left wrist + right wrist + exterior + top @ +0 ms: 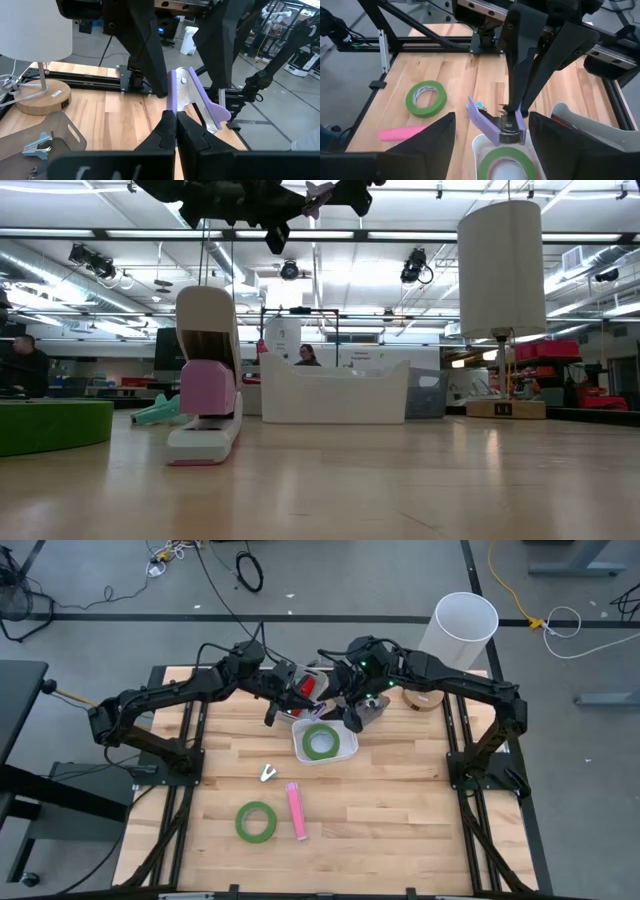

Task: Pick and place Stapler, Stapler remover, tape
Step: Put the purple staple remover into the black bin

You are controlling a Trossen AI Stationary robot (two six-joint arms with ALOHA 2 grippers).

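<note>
Left gripper [512, 116] hangs over the white plastic rectangular bin [300, 747], jaws pinching the purple-handled metal staple remover [192, 95]. The bin already holds a green ring of tape [320, 741]; a second green ring [256, 821] and the pink stapler [296, 810] lie on the wooden counter [400, 820] nearer the front. For a clean drop: centre over the bin's opening, lower close to the tape, then release. Right gripper [352, 720] hovers beside the bin with jaws spread.

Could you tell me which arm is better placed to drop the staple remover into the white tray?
Left. The left gripper is shut on the purple staple remover, hanging right above the white tray; the right gripper is open and empty.
</note>
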